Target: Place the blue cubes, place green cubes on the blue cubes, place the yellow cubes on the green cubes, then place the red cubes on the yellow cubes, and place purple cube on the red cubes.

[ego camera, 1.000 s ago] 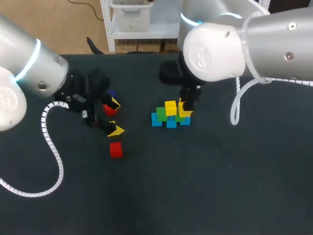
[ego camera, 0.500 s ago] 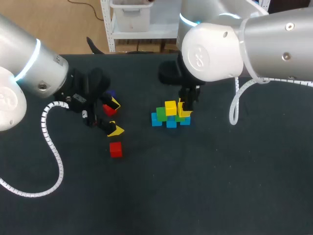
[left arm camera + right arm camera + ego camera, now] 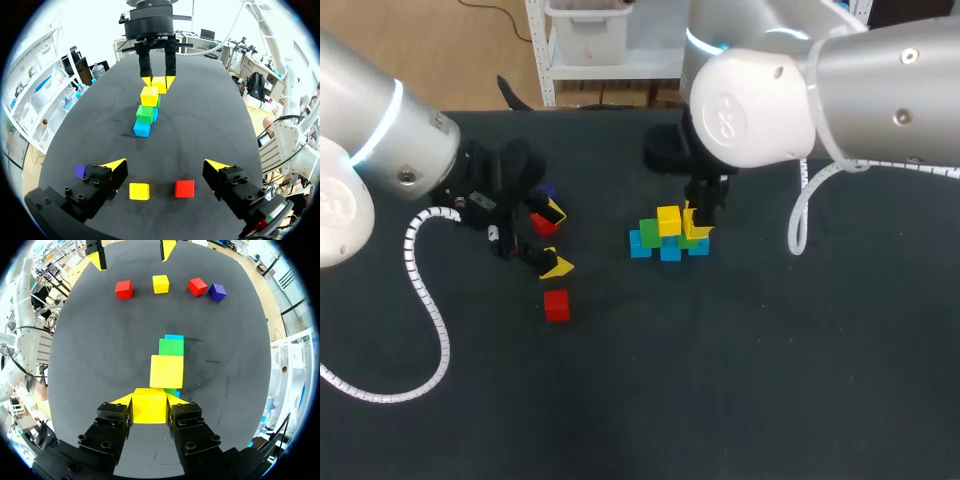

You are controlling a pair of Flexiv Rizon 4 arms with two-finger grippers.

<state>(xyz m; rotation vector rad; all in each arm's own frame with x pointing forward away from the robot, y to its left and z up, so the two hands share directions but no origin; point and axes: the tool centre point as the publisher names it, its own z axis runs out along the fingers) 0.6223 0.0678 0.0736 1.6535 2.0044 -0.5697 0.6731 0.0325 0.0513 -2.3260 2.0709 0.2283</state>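
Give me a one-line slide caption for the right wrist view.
Right claw shut on a yellow cube at the half-built cube stack.

Place: we take this for a robotics lab.
Evidence: our left arm and right arm work over 1 dark table with stacked cubes.

Head view high, looking down, wrist views low, facing across shared cube stack
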